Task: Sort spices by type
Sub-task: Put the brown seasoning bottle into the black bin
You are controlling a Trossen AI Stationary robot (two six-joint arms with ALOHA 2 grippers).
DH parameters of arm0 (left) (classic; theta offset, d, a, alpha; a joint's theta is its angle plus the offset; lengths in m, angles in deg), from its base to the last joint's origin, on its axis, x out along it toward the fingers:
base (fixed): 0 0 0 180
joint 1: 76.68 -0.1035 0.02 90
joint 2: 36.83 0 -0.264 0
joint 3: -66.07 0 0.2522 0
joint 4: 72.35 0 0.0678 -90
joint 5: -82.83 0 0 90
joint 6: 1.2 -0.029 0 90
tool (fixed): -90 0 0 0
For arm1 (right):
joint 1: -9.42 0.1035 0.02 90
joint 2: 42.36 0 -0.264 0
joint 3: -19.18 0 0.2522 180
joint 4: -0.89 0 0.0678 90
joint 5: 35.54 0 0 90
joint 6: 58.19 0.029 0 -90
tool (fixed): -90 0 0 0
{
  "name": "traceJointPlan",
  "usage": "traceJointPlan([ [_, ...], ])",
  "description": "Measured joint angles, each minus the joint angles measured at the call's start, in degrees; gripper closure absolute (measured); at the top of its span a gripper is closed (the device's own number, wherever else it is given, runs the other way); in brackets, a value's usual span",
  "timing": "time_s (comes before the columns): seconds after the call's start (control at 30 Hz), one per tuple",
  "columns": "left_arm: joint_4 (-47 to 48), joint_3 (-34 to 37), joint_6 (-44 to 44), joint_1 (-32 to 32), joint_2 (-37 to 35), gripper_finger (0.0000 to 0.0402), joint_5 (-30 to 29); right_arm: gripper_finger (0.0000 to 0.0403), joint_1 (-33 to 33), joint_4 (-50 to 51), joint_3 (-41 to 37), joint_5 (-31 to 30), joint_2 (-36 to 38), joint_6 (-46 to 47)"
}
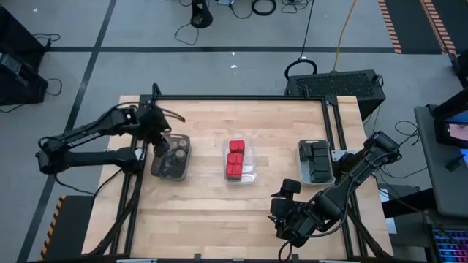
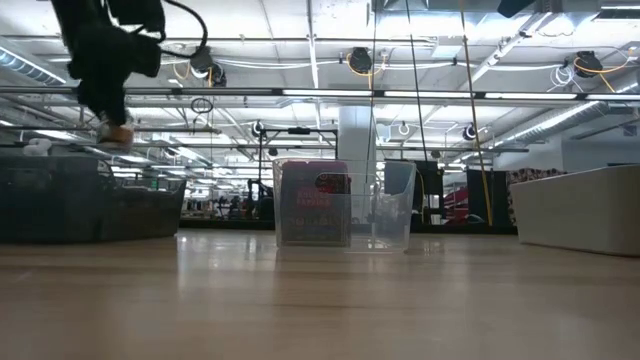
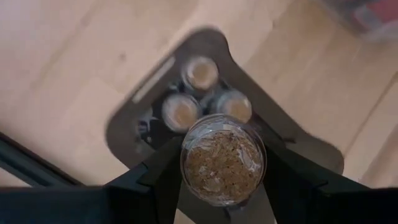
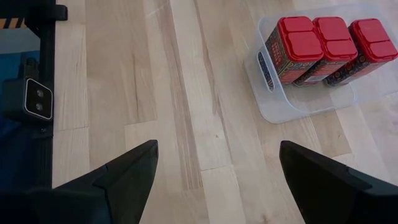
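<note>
My left gripper (image 1: 157,145) hangs above the far end of the dark tray (image 1: 170,156) at the table's left, shut on a small round jar of brownish spice (image 3: 222,160). Three like jars (image 3: 200,93) stand in that tray below it. Three red boxes (image 1: 235,158) stand in the clear tray (image 1: 239,160) at the middle. Black boxes (image 1: 316,161) fill the grey tray (image 1: 316,161) at the right. My right gripper (image 4: 217,168) is open and empty above bare wood near the table's front edge. My left gripper pinches the jar's round wall (image 3: 186,163) between its two fingers, one on either side. The fingers point down from above. The jar hangs upright, lifted clear above the dark tray; it also shows in the low view (image 2: 116,132).
Bare wood lies between the trays and along the near half of the table. A black frame rail (image 1: 241,97) runs along the far edge and down both sides. The right arm (image 1: 344,186) lies across the near right corner.
</note>
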Motion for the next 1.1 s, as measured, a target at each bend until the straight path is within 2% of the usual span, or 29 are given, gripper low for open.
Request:
traceJointPlan([
  [0.43, -7.1, 10.1, 8.6, 12.2, 0.3, 0.021, -0.2, 0.0085, 0.0, 0.0, 0.0, 0.0, 0.0, 0.2],
  [0.53, -7.4, 11.6, 10.6, 14.1, 0.3, 0.021, -1.9, 0.0085, 0.0, -0.1, 0.0, 0.0, 0.0, 0.2],
  [0.83, -12.9, 14.3, 12.2, 17.1, 1.1, 0.021, -4.6, 0.0085, 0.0, -0.5, 0.0, 0.0, 0.0, 0.0],
  [1.1, -13.7, 15.7, 13.7, 18.8, 4.4, 0.021, -5.9, 0.0085, 0.0, -0.5, 0.0, 0.0, 0.0, -0.1],
])
